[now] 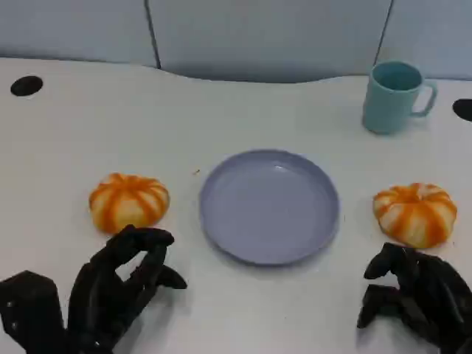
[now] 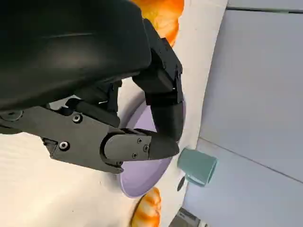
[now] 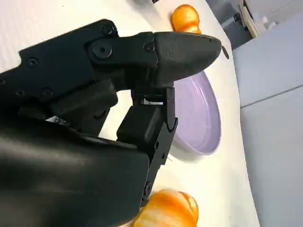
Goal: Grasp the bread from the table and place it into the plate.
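Nearest in the head view are two black hands at the table's near edge. Left hand (image 1: 122, 284) sits at about seven o'clock from the plate (image 1: 269, 206), fingers curled in loosely with nothing between them, their tips just short of the left bread (image 1: 128, 201) and not touching it. Right hand (image 1: 413, 295) sits at about five o'clock from the plate, fingers bent inward and holding nothing, just below the right bread (image 1: 415, 213); whether it touches the bun I cannot tell. Count: two orange-and-white striped breads, one lilac plate, one teal mug (image 1: 394, 96). One bread lies at nine o'clock of the plate, the other at three o'clock, each apart from its rim with bare white table (image 1: 243, 110) between. Nothing lies on the plate. At one o'clock stands the mug, well apart, near the table's far edge. Open tabletop runs between both hands and in front of the plate.

Left wrist view: the left hand's fingers (image 2: 163, 101) are bent, holding nothing, over the plate's rim (image 2: 137, 187); one bread (image 2: 163, 16) lies close beside the hand, the other bread (image 2: 147, 210) beyond the plate, and the mug (image 2: 196, 165) past them.

Right wrist view: the right hand's fingers (image 3: 180, 47) hold nothing, with a bread (image 3: 168, 210) close by, the plate (image 3: 201, 113) beyond, and the second bread (image 3: 186, 17) farthest.
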